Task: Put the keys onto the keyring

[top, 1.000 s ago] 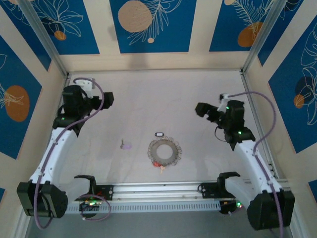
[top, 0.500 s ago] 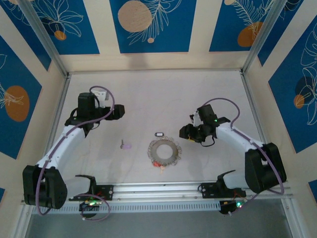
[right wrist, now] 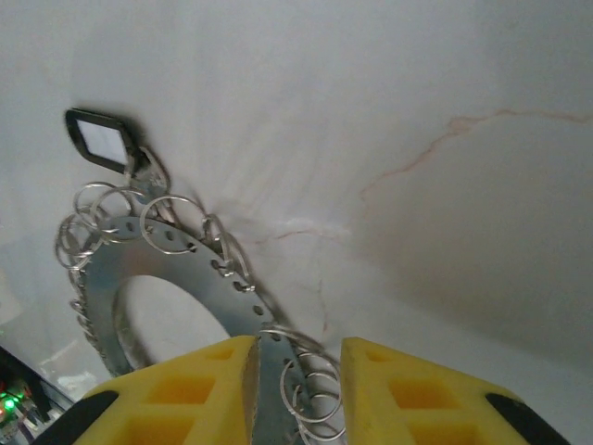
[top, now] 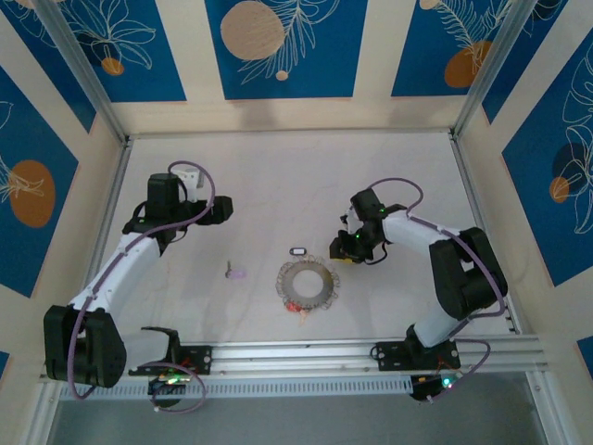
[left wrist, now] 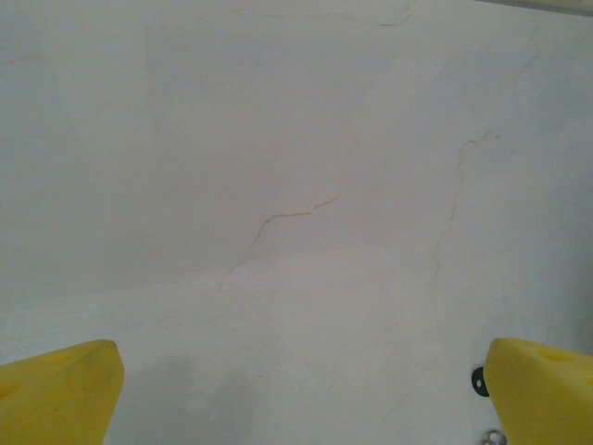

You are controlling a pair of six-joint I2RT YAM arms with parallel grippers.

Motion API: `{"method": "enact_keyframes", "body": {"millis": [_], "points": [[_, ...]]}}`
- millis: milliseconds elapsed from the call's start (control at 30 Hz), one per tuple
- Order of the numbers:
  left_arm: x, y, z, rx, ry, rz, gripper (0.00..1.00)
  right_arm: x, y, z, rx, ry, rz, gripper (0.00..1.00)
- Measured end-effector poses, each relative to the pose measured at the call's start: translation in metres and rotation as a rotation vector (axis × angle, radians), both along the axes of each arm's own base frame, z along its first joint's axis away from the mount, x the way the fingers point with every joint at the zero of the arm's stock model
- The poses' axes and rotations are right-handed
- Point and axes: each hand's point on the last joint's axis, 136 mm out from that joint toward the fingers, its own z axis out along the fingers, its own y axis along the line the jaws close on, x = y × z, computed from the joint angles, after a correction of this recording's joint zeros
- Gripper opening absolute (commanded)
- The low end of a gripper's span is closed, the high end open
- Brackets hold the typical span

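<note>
Left fingers (left wrist: 56,389) spread wide over worktop (top: 278,185), right fingers (right wrist: 408,394) narrowed beside keyring (right wrist: 139,250) rim, no grip, pale key (right wrist: 100,137) beside it, purple key (top: 235,273) apart.

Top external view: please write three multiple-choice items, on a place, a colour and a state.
1. The purple-headed key lies: A) left of the keyring, apart; B) in its hole; C) in a gripper.
2. The keyring's tag is: A) green; B) black; C) blue.
3. The left gripper is: A) shut on a key; B) open, empty; C) shut on the tag.
A: bare table lies between them. B: black shows at the keyring's far edge. B: its fingers stand wide apart.
</note>
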Motion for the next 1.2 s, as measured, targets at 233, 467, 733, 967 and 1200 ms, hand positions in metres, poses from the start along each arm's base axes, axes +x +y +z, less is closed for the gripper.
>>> {"method": "enact_keyframes", "body": {"millis": [233, 467, 733, 967, 1200], "points": [[0.001, 0.002, 0.0, 0.006, -0.001, 0.007, 1.0, -0.006, 0.003, -0.005, 0.011, 0.014, 0.051, 0.29], [0.001, 0.003, -0.002, 0.014, 0.001, 0.014, 1.0, -0.013, 0.011, -0.013, 0.057, 0.034, 0.091, 0.28], [0.004, 0.001, -0.016, 0.03, 0.039, 0.012, 1.0, -0.017, 0.02, -0.02, 0.098, 0.059, 0.12, 0.19], [0.003, -0.002, -0.022, 0.037, 0.052, 0.0, 1.0, -0.017, 0.025, -0.017, 0.128, 0.053, 0.136, 0.2], [0.003, -0.004, -0.022, 0.037, 0.051, -0.006, 1.0, -0.015, 0.024, -0.001, 0.135, 0.007, 0.138, 0.23]]}}
